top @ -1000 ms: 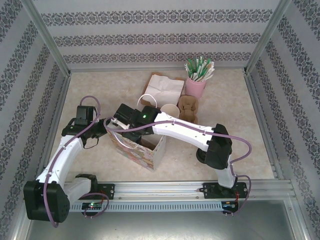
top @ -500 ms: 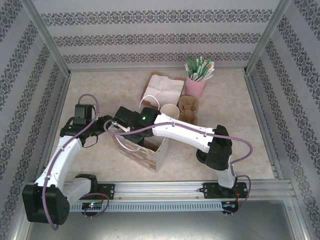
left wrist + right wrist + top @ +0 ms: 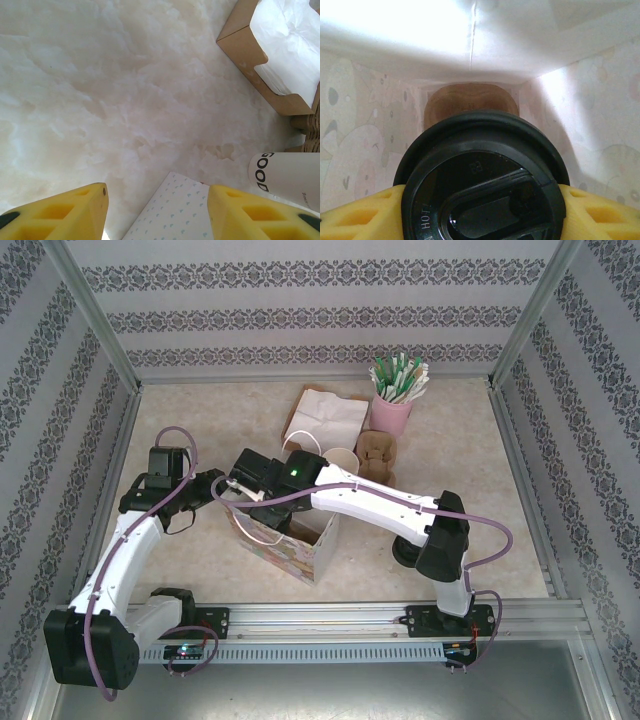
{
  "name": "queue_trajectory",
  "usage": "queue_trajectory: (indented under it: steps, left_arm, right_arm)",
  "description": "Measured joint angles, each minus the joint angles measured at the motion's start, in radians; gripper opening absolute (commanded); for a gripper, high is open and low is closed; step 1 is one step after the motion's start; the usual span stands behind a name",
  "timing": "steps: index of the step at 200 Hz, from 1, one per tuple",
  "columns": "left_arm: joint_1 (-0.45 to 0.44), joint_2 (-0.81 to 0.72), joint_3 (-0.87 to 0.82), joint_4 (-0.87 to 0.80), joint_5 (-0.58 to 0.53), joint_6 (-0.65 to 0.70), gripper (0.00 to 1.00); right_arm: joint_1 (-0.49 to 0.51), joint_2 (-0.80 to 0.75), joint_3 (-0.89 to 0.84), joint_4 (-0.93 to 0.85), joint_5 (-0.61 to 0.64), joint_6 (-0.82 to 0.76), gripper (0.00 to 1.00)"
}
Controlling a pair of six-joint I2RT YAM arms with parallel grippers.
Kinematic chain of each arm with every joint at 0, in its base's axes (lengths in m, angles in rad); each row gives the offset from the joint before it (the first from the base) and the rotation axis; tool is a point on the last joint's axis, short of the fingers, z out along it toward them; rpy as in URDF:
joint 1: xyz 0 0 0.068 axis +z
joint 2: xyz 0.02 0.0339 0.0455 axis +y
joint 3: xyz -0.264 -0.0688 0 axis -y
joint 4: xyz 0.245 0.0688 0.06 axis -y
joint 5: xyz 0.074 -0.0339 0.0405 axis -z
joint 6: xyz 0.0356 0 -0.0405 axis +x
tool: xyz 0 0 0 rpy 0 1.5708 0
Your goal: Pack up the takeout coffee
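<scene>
Clamping takeout coffee [image 3: 482, 175], right gripper [image 3: 480, 212] inside bag [image 3: 288, 550]

Bright, even; glare inside bag [image 3: 470, 35]; coffee lid [image 3: 485, 185] sharp.

Walls: white wallpaper [image 3: 300, 300] with grey damask bands on three sides
Worktop: cream marbled surface [image 3: 190, 410]
Frame: aluminium posts [image 3: 93, 315] at far corners
Light: bright, even

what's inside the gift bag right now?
The takeout coffee, black lid up, gripped by the right gripper. Deeper in the bag sits a brown shape, partly covered by the lid and unidentifiable. The cup's body is hidden under the lid.
</scene>
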Motion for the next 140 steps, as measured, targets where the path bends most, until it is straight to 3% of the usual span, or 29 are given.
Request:
queue_trajectory:
  steps: [140]
  left_arm:
    - [0.000, 0.000, 0.006, -0.006, 0.001, 0.000, 0.56]
  right_arm:
    - [0.000, 0.007, -0.079, 0.097, 0.006, 0.020, 0.46]
